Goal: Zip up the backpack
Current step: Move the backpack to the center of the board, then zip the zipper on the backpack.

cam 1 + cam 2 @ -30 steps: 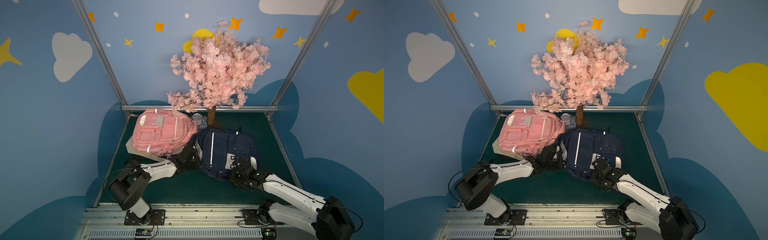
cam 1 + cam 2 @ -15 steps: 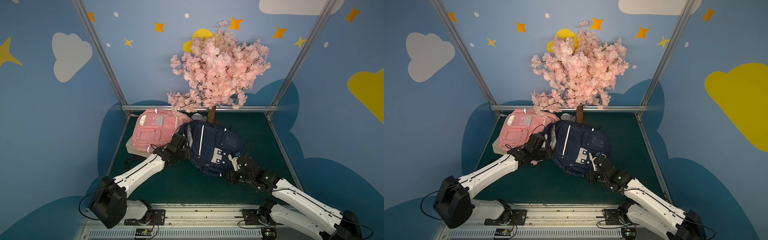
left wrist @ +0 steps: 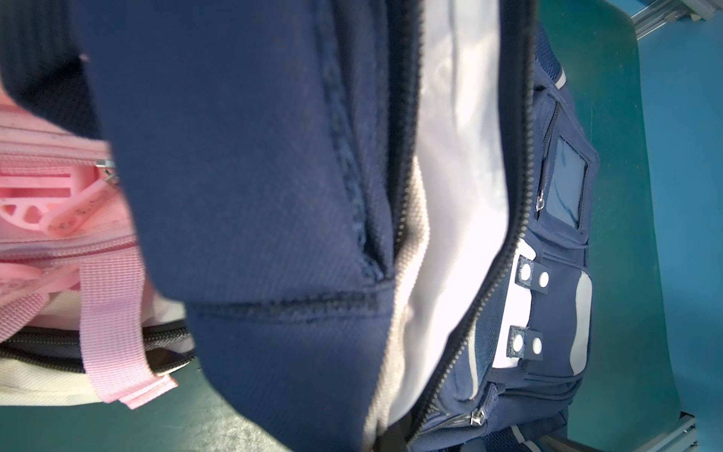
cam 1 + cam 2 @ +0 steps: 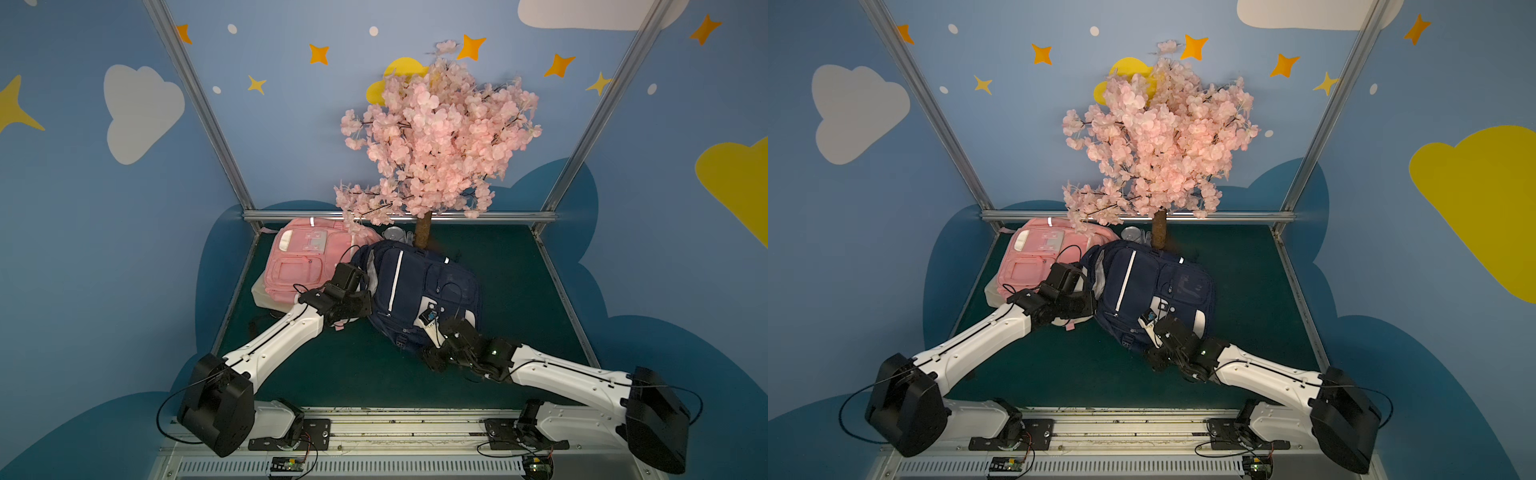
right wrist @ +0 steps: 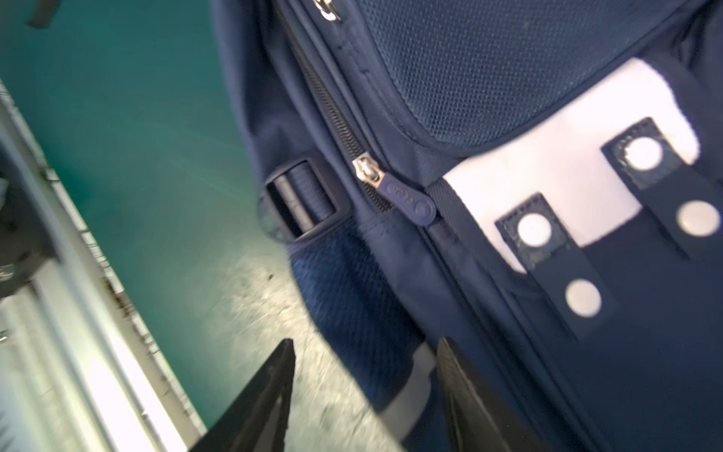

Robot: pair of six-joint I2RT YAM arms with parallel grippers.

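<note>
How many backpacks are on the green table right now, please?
3. The pink backpack lies at the rear left; the navy backpack lies in the middle, against the pink one's right side. A cream one shows under the pink one.

Staged lab booth: painted sky walls (image 4: 291, 124), aluminium frame (image 4: 399, 216).

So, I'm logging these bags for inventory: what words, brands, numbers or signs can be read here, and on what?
Nothing is legible.
The zipper pull on the navy backpack: embossed marking, too blurred to read.
The pink rubber tag on the pink backpack: raised lettering, too blurred.
The white camera mount on the right gripper: printed mark, too small.
</note>
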